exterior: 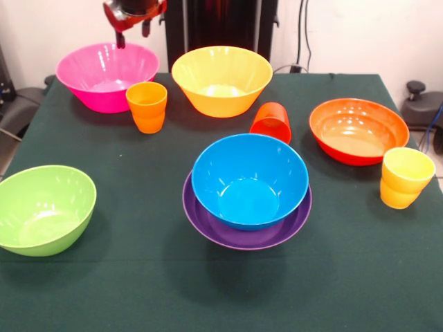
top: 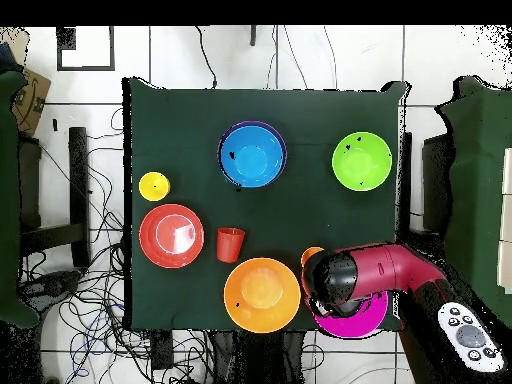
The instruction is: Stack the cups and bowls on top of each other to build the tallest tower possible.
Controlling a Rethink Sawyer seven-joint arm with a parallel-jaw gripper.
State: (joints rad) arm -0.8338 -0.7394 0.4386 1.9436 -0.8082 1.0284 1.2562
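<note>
From the front, the gripper (exterior: 133, 29) hangs at the top edge above the pink bowl (exterior: 107, 75); its dark fingers stand apart with nothing between them. The ribbed orange cup (exterior: 147, 106) stands just in front of the pink bowl, beside the yellow bowl (exterior: 221, 79). The plain red-orange cup (exterior: 271, 122) tilts between the yellow bowl and the orange-red bowl (exterior: 358, 130). The yellow cup (exterior: 404, 177) stands near the right edge. The blue bowl (exterior: 249, 180) sits inside the purple bowl (exterior: 246, 223), the only stack. The green bowl (exterior: 43, 207) stands alone on the table (exterior: 138, 290).

From overhead, the arm (top: 375, 275) covers most of the pink bowl (top: 355, 320); the blue bowl (top: 251, 155) lies mid-table, the green bowl (top: 361, 160) apart.
</note>
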